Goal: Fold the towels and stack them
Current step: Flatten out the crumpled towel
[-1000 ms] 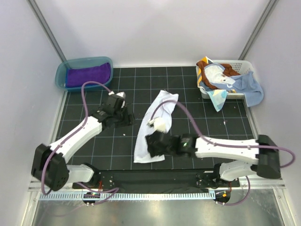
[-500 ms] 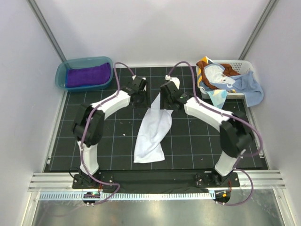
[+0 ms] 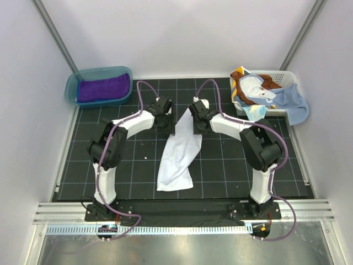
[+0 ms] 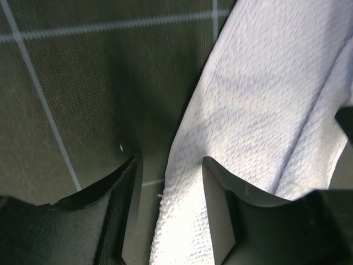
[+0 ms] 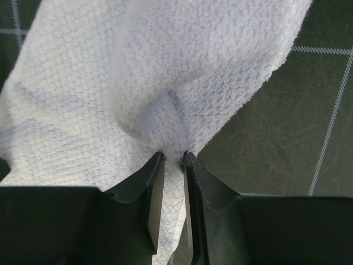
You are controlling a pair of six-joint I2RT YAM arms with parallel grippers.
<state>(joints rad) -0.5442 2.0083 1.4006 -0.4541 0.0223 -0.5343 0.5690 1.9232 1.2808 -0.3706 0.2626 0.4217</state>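
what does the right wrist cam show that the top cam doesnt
Only the right wrist view: the right gripper pinched shut on a raised fold of the white towel. Only the top view: the towel's full length, the left gripper beside its far end, the purple towel in the teal tub, the white basket of heaped towels. Both: the white towel and the black gridded mat.

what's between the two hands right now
The far end of the white cloth towel, clear in the top view; the right hand pinches it, the left hand straddles its edge.
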